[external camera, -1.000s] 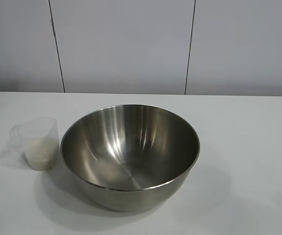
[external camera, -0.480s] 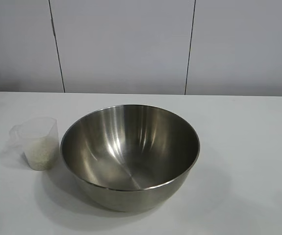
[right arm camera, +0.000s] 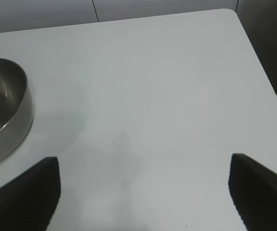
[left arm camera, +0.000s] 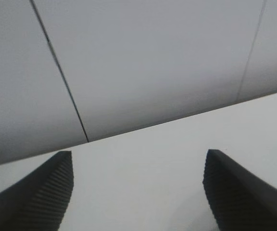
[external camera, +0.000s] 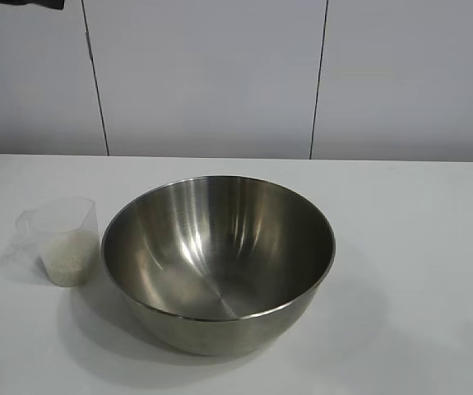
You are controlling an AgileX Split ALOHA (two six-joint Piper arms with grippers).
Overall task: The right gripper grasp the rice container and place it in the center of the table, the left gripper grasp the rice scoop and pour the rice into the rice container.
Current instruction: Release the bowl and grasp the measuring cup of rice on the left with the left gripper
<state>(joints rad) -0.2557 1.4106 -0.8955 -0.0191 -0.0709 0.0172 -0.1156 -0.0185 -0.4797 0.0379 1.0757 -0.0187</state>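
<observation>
Stainless steel, the rice container (external camera: 218, 262) stands upright near the middle of the white counter (external camera: 417, 247), toward its front edge. Just beside it, toward the counter's left edge, stands the rice scoop (external camera: 62, 240), apart from it, holding rice (external camera: 69, 257). The left gripper (left arm camera: 138, 192) and right gripper (right arm camera: 143, 192) are both spread wide, holding nothing.

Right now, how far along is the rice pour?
Done: the rice container sits about mid-table. In hand: nothing; the left tool and right tool are both open and empty. Left: the rice scoop, untouched beside the bowl, holds the rice; grasp and pour remain.
</observation>
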